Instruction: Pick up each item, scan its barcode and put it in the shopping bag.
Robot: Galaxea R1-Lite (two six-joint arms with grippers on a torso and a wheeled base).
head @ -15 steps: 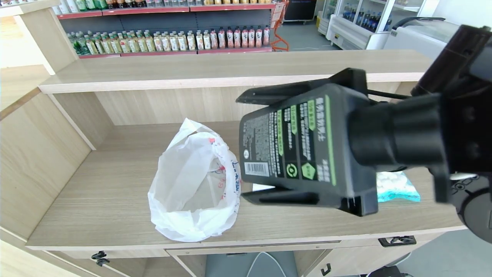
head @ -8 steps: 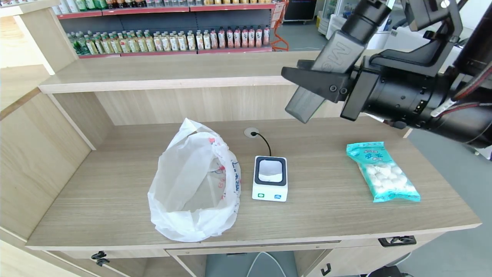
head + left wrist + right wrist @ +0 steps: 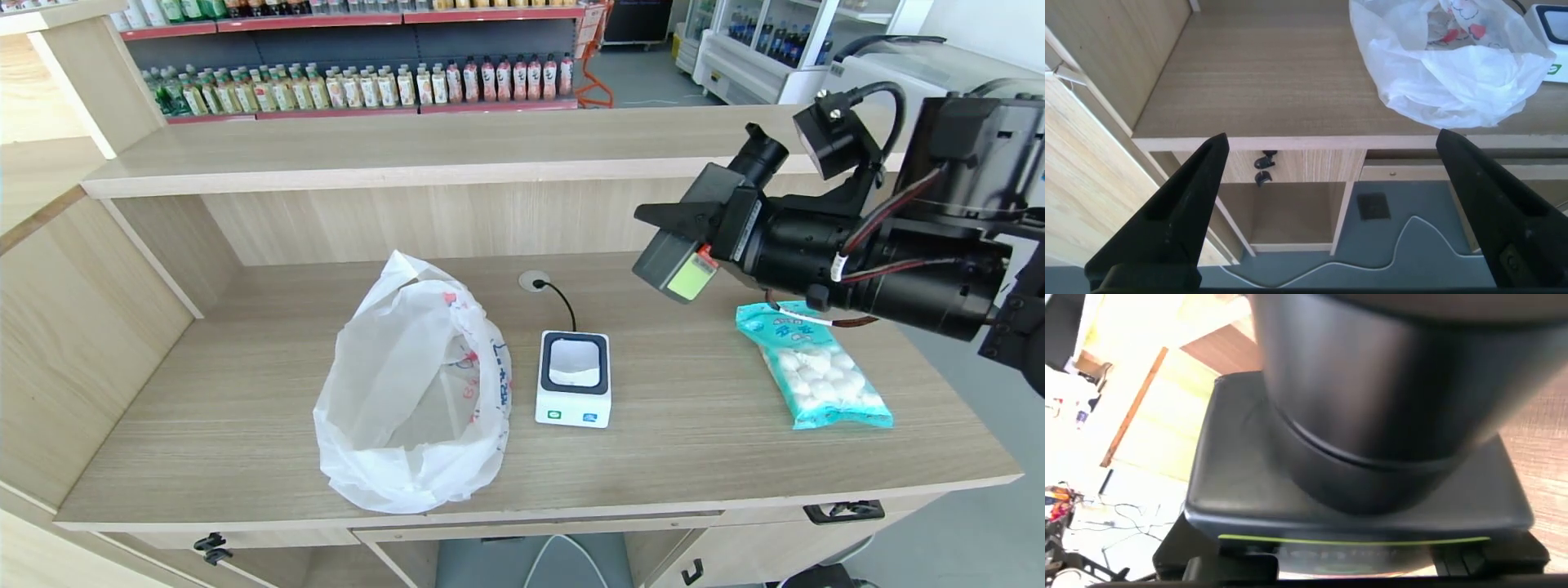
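While clenched in the right gripper (image 3: pixel 674 243), the dark bottle (image 3: pixel 691 276) hangs in the air beyond and to the right of the scanner (image 3: pixel 574 378).
It looks rigid, smooth and probably liquid-heavy, best held across its flat body; it sits between the jaws, base tilted towards the scanner.
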